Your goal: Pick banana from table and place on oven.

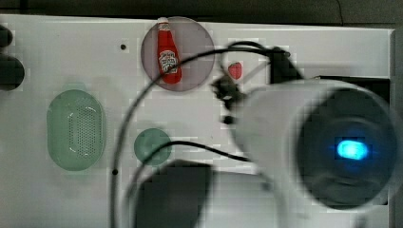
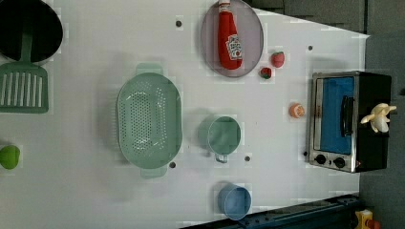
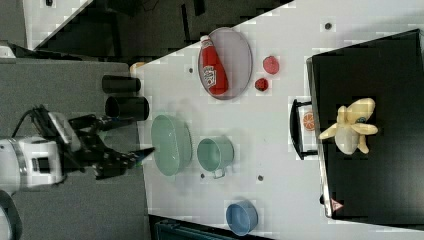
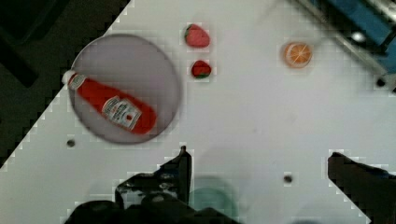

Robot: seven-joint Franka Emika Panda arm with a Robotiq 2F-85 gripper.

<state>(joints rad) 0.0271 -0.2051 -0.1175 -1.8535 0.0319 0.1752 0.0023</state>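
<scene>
Banana (image 3: 351,126), peeled, pale cream, lies on boxy oven (image 3: 380,75) matte black top; pincer (image 4: 259,161) fingers apart, empty.

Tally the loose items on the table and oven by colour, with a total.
Red: 3 (ketchup bottle, two strawberries)
Green: 4 (colander, cup, spatula, ball)
Blue: 1 (bowl)
Orange: 1 (slice)
Yellow: 1 (banana)
Black: 2 (containers)
Mauve: 1 (plate)
Total: 13

A white label is seen on the ketchup bottle (image 2: 229,40), but its print cannot be read; no other text is legible.
</scene>
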